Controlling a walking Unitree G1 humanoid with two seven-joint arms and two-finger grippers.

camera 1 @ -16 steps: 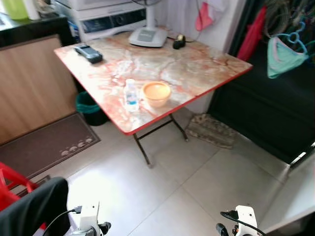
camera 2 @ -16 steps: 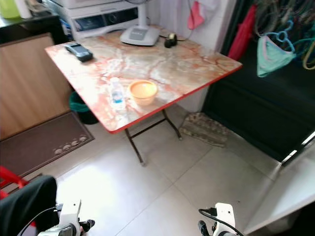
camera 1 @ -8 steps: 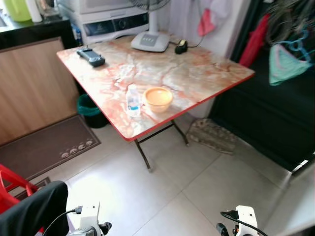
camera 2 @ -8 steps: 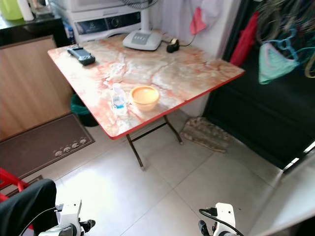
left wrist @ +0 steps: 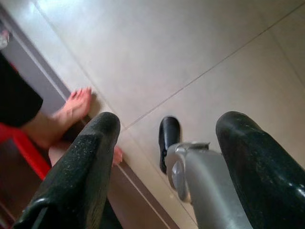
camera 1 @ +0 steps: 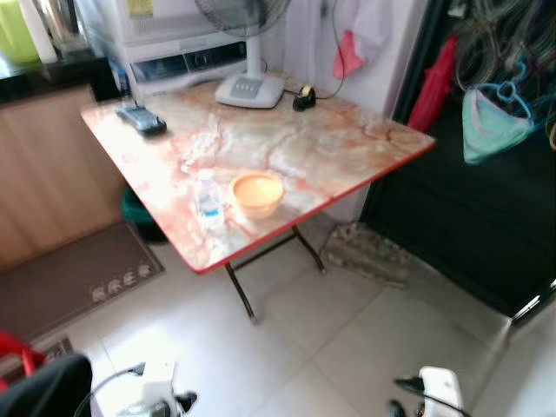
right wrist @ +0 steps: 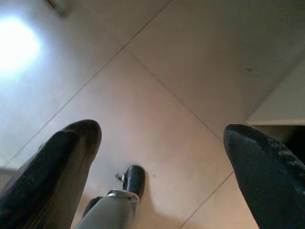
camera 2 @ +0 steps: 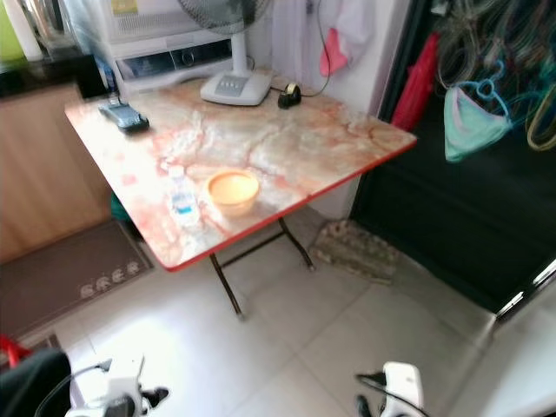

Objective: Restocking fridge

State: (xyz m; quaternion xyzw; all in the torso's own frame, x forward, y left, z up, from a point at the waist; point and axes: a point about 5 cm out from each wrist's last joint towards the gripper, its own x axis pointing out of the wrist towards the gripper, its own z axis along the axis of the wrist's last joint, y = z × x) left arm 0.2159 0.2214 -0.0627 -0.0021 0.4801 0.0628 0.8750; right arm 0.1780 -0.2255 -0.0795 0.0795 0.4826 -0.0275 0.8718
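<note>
A small clear water bottle with a blue label stands near the front edge of a red-rimmed marble-pattern folding table. An orange bowl sits just beside it on its right. Both arms hang low at my sides, far from the table. My left gripper is open over the pale floor tiles with nothing between its fingers. Over the tiles too, my right gripper is open and holds nothing.
A fan base, a dark handset and a tape roll lie on the table's far side. Below the table are a green bin, a brown mat and a rag. A person's bare foot is near my left gripper.
The whole picture has shifted and blurred, so the camera has moved; the table now sits a little more to the left. Bottle and bowl stay put, and both arms still hang.
</note>
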